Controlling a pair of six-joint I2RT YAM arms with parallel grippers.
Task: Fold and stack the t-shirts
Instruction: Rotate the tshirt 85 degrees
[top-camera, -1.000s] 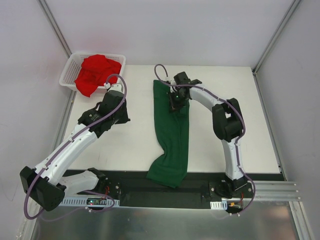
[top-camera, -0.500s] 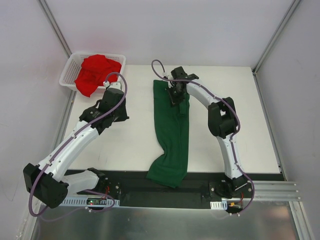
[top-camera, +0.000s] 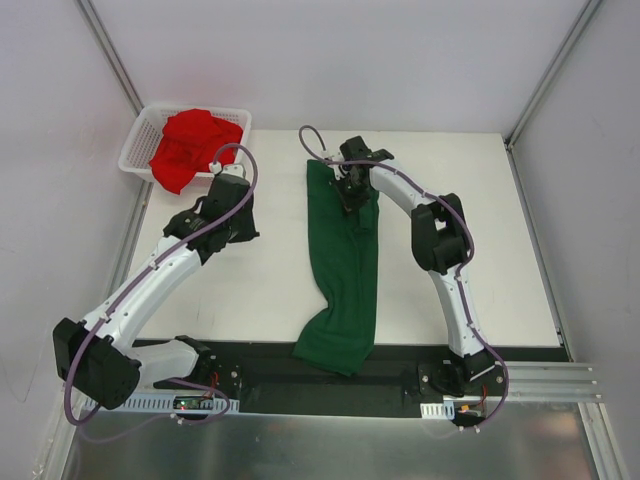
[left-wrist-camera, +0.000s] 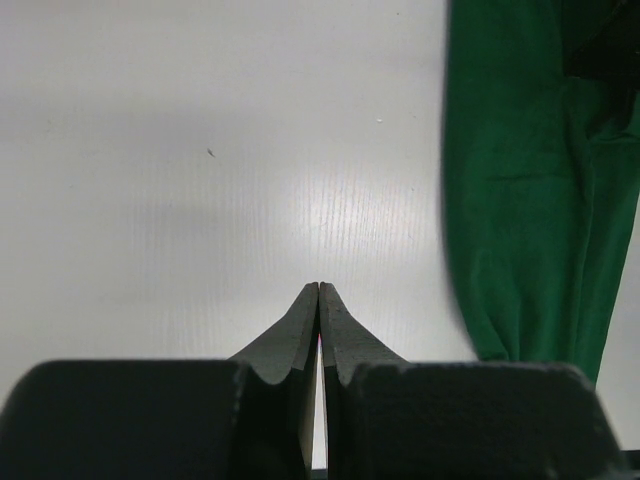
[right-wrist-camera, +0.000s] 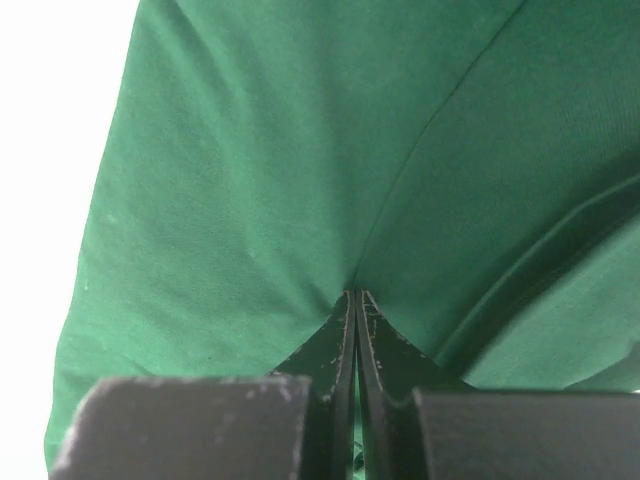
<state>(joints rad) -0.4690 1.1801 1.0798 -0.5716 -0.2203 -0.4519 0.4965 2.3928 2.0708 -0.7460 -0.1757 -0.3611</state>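
Observation:
The dark green t-shirt (top-camera: 345, 270) lies as a long narrow strip down the middle of the table, its near end draped over the front edge. My right gripper (top-camera: 348, 200) is at the strip's far end, shut on the green t-shirt (right-wrist-camera: 250, 150); creases in the cloth run into the fingertips (right-wrist-camera: 355, 293). The red t-shirt (top-camera: 190, 145) sits crumpled in the white mesh basket (top-camera: 136, 140) at the far left. My left gripper (top-camera: 246, 234) hovers over bare table left of the green t-shirt (left-wrist-camera: 530, 200), shut with nothing between its fingers (left-wrist-camera: 319, 287).
The white table (top-camera: 480, 230) is bounded by grey walls on the left, right and back. A black strip (top-camera: 390, 375) runs along the front edge by the arm bases. The basket overhangs the table's far left corner.
My right gripper has drawn the far end of the green t-shirt slightly away. My left gripper has barely moved.

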